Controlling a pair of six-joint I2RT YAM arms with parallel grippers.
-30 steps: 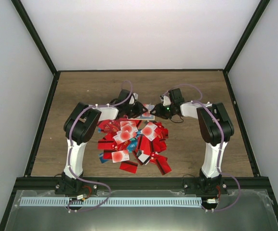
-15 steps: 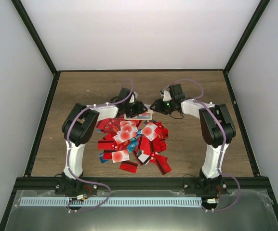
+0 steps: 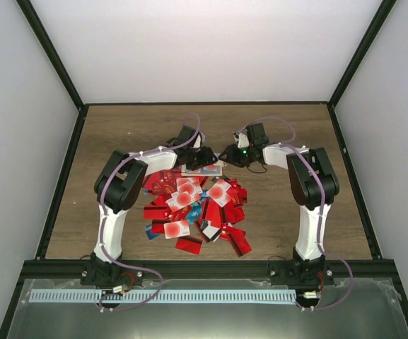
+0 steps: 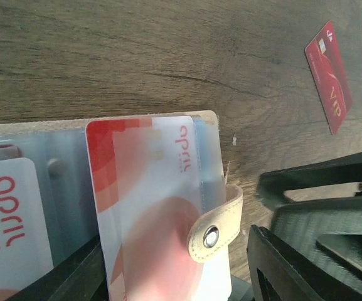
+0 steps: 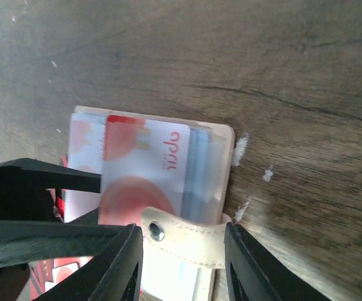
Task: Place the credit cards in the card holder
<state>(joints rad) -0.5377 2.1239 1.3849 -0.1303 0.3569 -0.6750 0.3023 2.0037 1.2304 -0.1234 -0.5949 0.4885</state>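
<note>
The card holder lies open on the bench, at the far edge of the credit cards heap. My left pincer is wide, astride it, gripping nothing. My right pincer is half apart around the snap strap; cannot tell if it pinches. The strap overlaps the sleeved white card, which reads roughly "april". A loose red card nearby reads "VIP".

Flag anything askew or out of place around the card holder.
A white-and-red card looks only partly slid into the card holder's clear pocket, and the snap strap lies across it. One red card lies alone on the table.
</note>
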